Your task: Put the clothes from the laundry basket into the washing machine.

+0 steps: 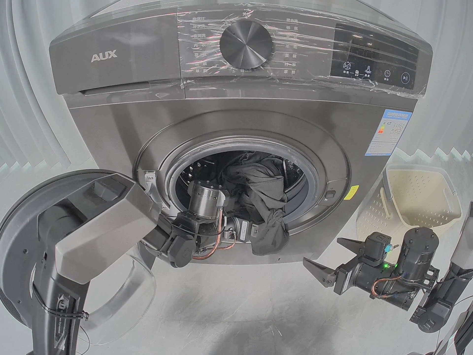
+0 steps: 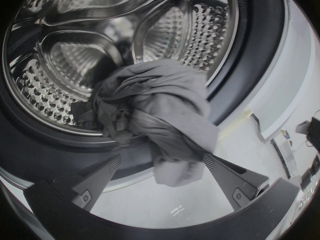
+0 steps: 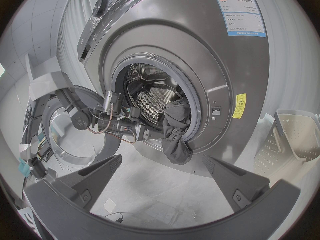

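Observation:
A dark grey garment (image 1: 258,198) lies bunched in the mouth of the washing machine (image 1: 123,124), one end drooping over the door seal and down the front. In the left wrist view the garment (image 2: 160,117) rests on the drum's lip, its hanging end between the spread fingers. My left gripper (image 2: 161,162) is open at the drum opening, right against the cloth (image 3: 176,130). My right gripper (image 1: 322,252) hangs open and holds nothing, low in front of the machine's right side. The cream laundry basket (image 1: 419,198) stands to the right and looks empty.
The machine's round door (image 1: 74,252) is swung wide open to the left, close beside my left arm. The basket (image 3: 296,134) leans near the machine's right corner. Grey floor (image 1: 256,311) lies in front of the machine. The steel drum (image 2: 66,60) behind the garment looks hollow.

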`<state>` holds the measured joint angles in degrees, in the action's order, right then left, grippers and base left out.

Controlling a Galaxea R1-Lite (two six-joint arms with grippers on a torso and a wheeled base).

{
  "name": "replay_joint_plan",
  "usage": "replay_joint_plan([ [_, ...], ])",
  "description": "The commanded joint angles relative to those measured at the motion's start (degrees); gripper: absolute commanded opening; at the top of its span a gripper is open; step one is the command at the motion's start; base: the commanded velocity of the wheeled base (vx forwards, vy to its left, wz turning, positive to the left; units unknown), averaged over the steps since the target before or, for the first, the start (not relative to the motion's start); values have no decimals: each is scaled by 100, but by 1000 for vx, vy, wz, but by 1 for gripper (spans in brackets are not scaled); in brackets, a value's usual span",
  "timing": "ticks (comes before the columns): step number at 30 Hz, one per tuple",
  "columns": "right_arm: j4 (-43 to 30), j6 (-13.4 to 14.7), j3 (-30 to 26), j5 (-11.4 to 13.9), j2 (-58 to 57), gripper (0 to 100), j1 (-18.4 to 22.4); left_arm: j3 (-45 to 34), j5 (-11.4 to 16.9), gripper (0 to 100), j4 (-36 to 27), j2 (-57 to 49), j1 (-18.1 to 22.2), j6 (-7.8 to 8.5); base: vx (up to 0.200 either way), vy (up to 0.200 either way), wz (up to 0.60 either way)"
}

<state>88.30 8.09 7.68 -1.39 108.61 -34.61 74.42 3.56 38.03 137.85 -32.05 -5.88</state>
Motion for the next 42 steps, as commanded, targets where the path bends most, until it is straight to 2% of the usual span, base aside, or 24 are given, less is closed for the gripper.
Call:
replay_joint_plan([
  [1,-5,-1,-3,-2,11,100,-11,-341,277,100,-33,-549,-109,34,0,0,0],
  [6,-5,-1,-3,7,20,100,-11,-481,664,100,2,-610,-153,34,0,0,0],
  [10,-5,-1,-3,7,20,100,-37,-191,690,100,20,-487,-153,-1,0,0,0],
  [16,-5,8,-3,-2,29,100,-37,617,532,100,301,286,-144,-1,0,0,0],
  [23,-5,8,-3,7,47,100,-55,1109,417,100,336,752,-161,-19,0,0,0],
  [27,3,17,14,7,126,100,-64,1373,163,100,248,981,-223,16,0,0,0],
  [28,3,17,5,7,126,100,-64,1408,101,0,248,1051,-223,51,0,0,0],
  [31,3,17,14,7,126,100,-72,1531,13,0,266,1200,-179,131,0,0,0],
  [36,3,17,14,7,126,100,-64,1821,-198,0,336,1358,-144,122,0,0,0],
  [38,3,17,32,7,126,100,-46,2270,-435,0,336,1429,-135,51,0,0,0],
  [39,3,17,32,7,126,100,-46,2305,-453,0,336,1438,-135,51,0,0,0],
  [42,3,17,49,7,126,100,-37,3148,-989,0,433,1648,14,-72,0,0,0],
])
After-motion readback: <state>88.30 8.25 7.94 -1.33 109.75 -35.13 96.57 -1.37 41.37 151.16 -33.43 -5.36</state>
